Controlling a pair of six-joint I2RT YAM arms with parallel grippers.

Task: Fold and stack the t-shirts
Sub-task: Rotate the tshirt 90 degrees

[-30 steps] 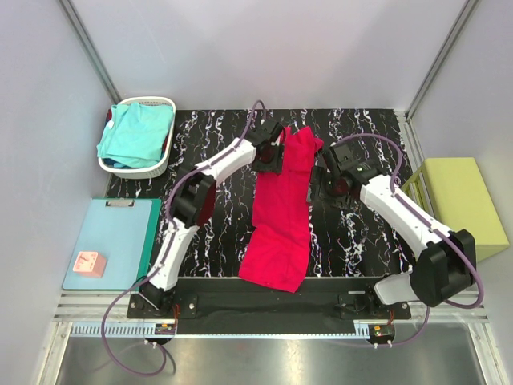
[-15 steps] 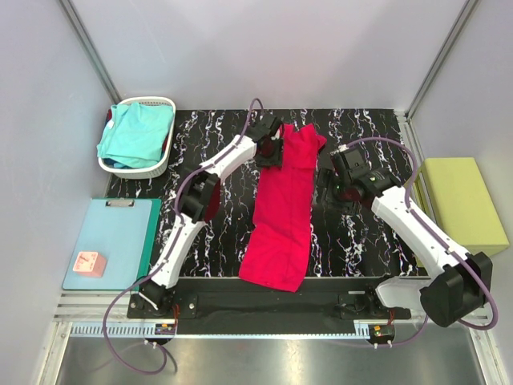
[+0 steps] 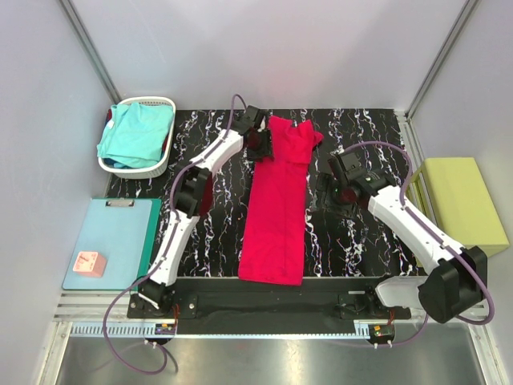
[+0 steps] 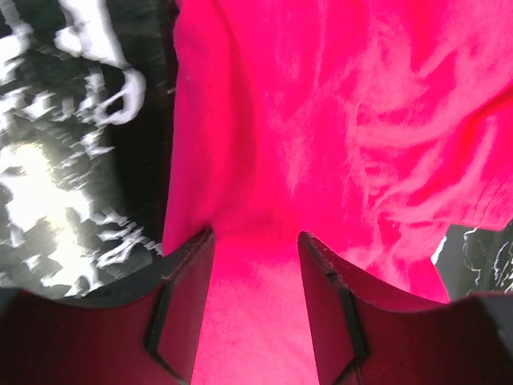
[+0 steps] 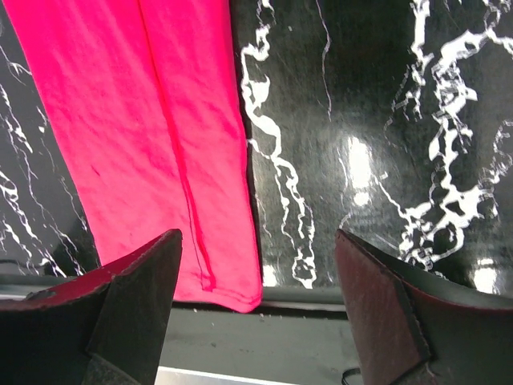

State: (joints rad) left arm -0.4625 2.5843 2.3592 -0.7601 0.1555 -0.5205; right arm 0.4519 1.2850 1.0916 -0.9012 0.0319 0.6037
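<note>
The crimson-red t-shirt point(image 3: 276, 208) lies as a long narrow strip on the black marbled table, running from the far middle to the near edge. My left gripper point(image 3: 260, 144) is at the strip's far left corner, half open on the red cloth. In the left wrist view the cloth point(image 4: 321, 120) fills the gap between my left gripper's point(image 4: 255, 237) fingers. My right gripper point(image 3: 341, 188) is open and empty over bare table, right of the shirt. In the right wrist view my right gripper point(image 5: 258, 237) is above bare table beside the shirt. The turquoise t-shirt point(image 3: 136, 132) lies bundled in a basket.
A white basket point(image 3: 164, 103) stands at the far left. A light-blue mat point(image 3: 120, 233) with a pink block point(image 3: 88, 263) lies left of the table. A yellow-green block point(image 3: 465, 204) sits off the right edge. Grey walls enclose the table point(image 3: 369, 144).
My left gripper moved toward the far edge, dragging the shirt's top end and straightening the strip. My right gripper stayed to the right of the shirt.
</note>
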